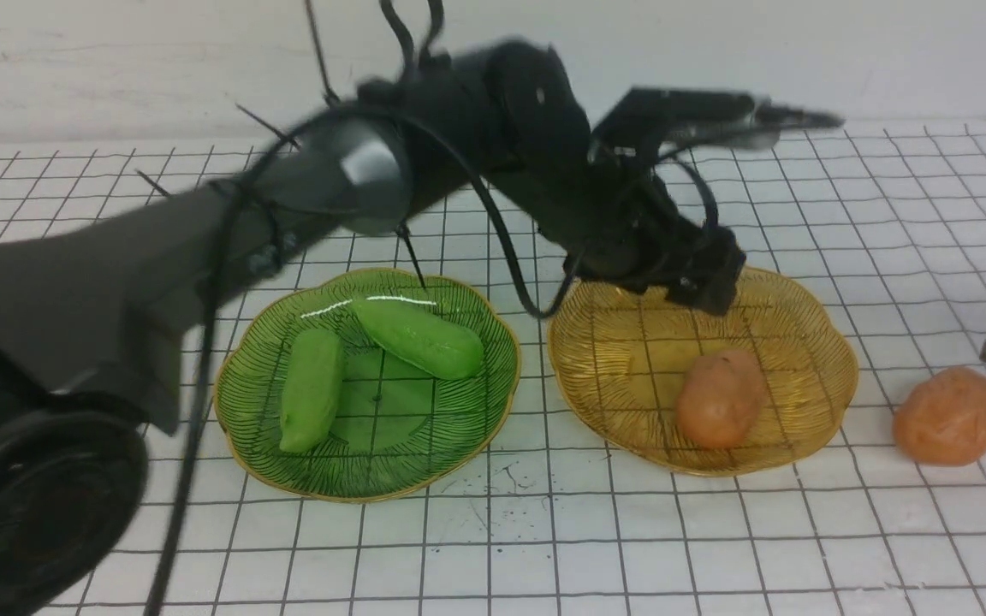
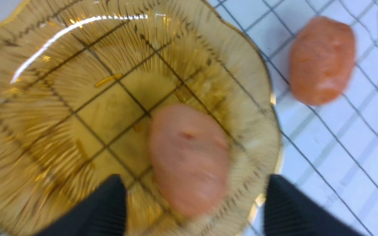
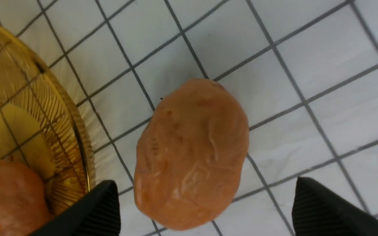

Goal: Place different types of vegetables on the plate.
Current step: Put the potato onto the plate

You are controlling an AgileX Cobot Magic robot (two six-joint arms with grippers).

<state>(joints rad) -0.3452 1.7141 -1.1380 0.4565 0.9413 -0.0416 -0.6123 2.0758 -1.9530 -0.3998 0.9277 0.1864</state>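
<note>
Two light-green cucumbers point(image 1: 311, 389) point(image 1: 418, 337) lie in the green plate point(image 1: 476, 411). One orange-brown potato point(image 1: 721, 398) lies in the amber plate point(image 1: 818, 342); it also shows in the left wrist view point(image 2: 189, 157) and in the right wrist view point(image 3: 8, 196). The second potato point(image 1: 950, 415) lies on the table right of that plate, also seen in the right wrist view point(image 3: 190, 152) and in the left wrist view point(image 2: 322, 59). My left gripper point(image 2: 195, 193) is open above the amber plate point(image 2: 44, 98), over its potato. My right gripper point(image 3: 205, 200) is open above the loose potato.
The white table has a black grid point(image 1: 630, 547). My left arm point(image 1: 288, 214) stretches across above the green plate toward the amber plate point(image 3: 74, 137). A white wall stands behind the table.
</note>
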